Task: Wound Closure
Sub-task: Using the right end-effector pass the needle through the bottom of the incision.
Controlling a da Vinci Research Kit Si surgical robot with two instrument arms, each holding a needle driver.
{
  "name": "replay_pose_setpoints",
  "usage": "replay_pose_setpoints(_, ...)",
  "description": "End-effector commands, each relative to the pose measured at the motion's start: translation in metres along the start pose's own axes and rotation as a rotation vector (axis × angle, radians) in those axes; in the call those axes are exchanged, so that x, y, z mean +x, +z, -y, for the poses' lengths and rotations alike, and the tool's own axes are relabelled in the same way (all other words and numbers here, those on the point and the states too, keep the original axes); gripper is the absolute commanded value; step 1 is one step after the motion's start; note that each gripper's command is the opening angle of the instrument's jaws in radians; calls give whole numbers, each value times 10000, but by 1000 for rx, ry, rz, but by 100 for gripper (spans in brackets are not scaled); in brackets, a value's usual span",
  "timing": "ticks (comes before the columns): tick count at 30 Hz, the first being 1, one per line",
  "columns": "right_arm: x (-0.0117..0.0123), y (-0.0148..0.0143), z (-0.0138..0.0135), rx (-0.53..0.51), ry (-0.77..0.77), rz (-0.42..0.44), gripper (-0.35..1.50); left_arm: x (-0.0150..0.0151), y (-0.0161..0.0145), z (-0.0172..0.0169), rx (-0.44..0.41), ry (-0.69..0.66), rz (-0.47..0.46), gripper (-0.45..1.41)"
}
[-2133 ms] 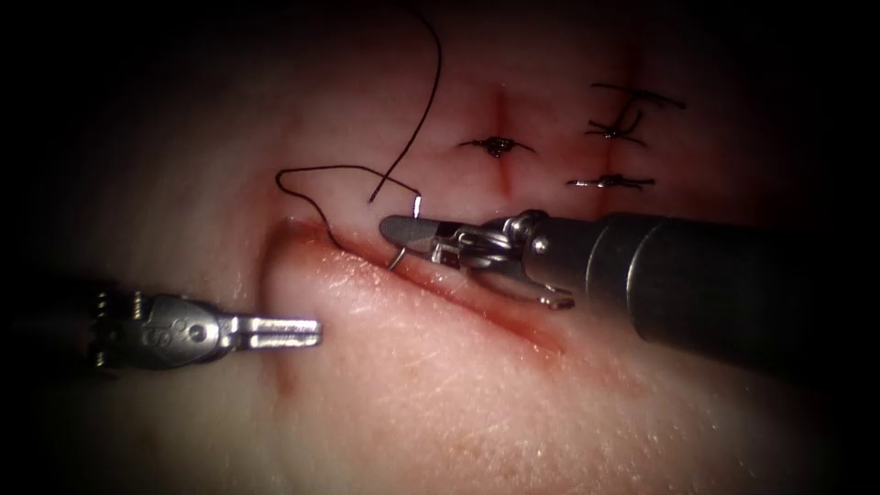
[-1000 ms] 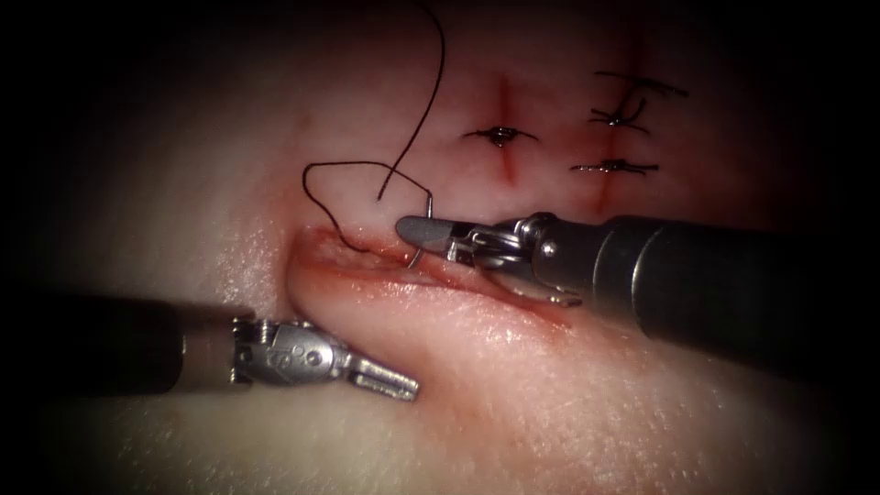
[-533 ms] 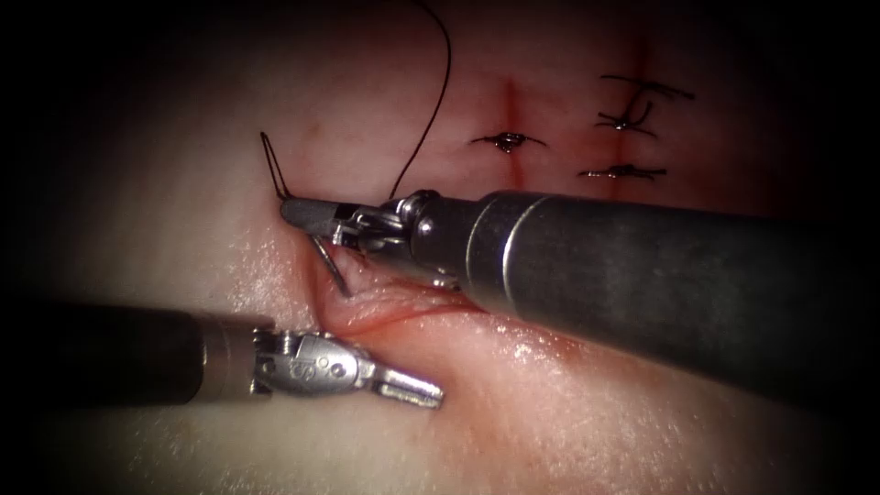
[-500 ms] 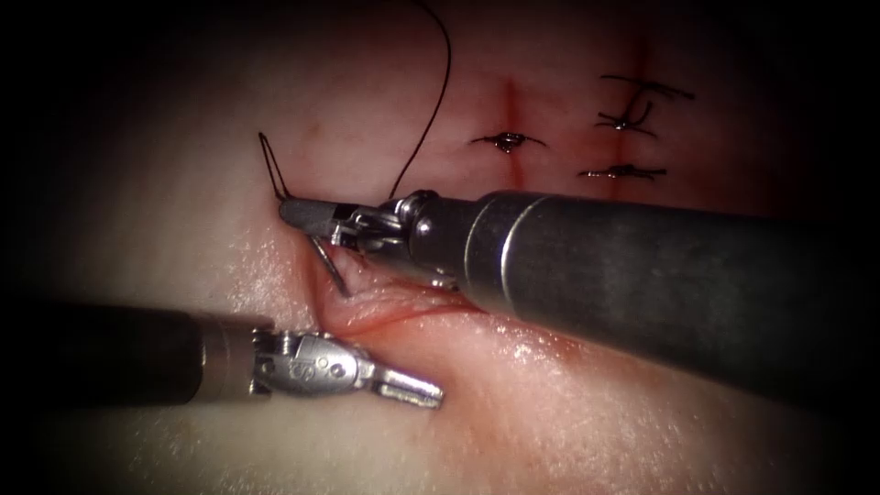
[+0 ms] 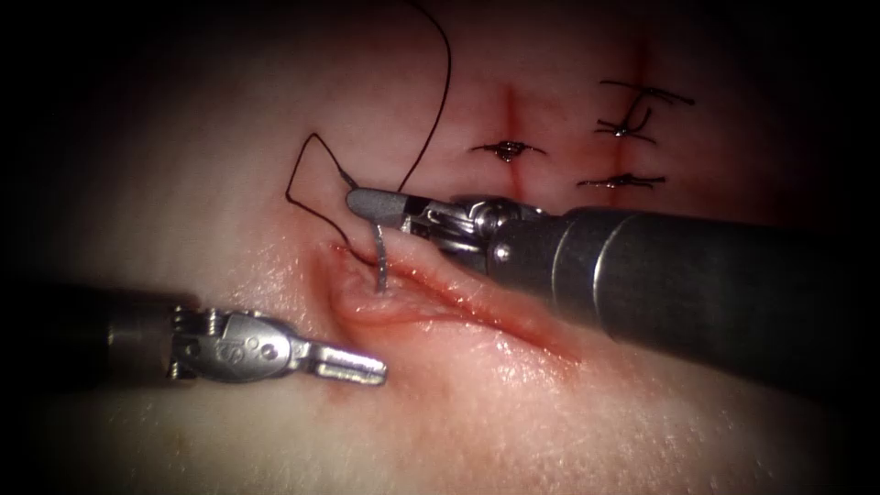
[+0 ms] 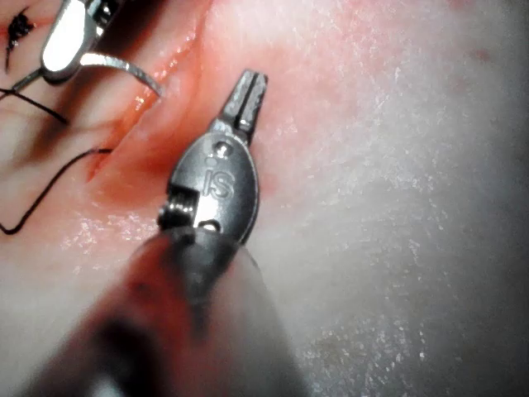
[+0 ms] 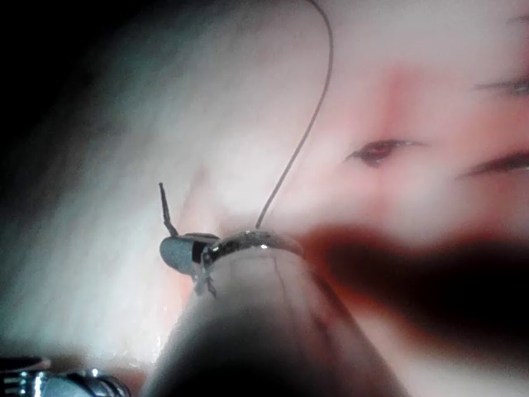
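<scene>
Needle [image 5: 379, 266] in right claw [image 5: 371, 203]

surgical training bench, pork tissue [image 5: 275, 137] with stitched cuts [image 5: 506, 148], endoscope-lit, robotic instrument shaft [image 5: 715, 275]

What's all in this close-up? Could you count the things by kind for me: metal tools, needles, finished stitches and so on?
Tools: 2, the left tool, jaws shut, holding nothing, and the right tool, shut on the needle.
Needles: 1, the needle, held near its thread end, tip at the cut.
Threads: 1, the thread.
Finished stitches: 4, stitches.
Total: 8.
</scene>
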State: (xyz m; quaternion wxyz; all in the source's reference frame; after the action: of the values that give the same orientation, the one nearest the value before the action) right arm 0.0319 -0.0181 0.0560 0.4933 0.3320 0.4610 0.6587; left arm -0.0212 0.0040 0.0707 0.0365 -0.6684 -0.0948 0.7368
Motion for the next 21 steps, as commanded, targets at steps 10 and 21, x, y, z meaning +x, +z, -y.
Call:
replay_pose_setpoints(10,21,5,-19,-273,-695,9,21,15,-9,-7,7,-8,39,-45)
replay_pose_setpoints(21,51,-32,17,-417,-607,-115,147,17,-15,8,34,-30,93,-45)
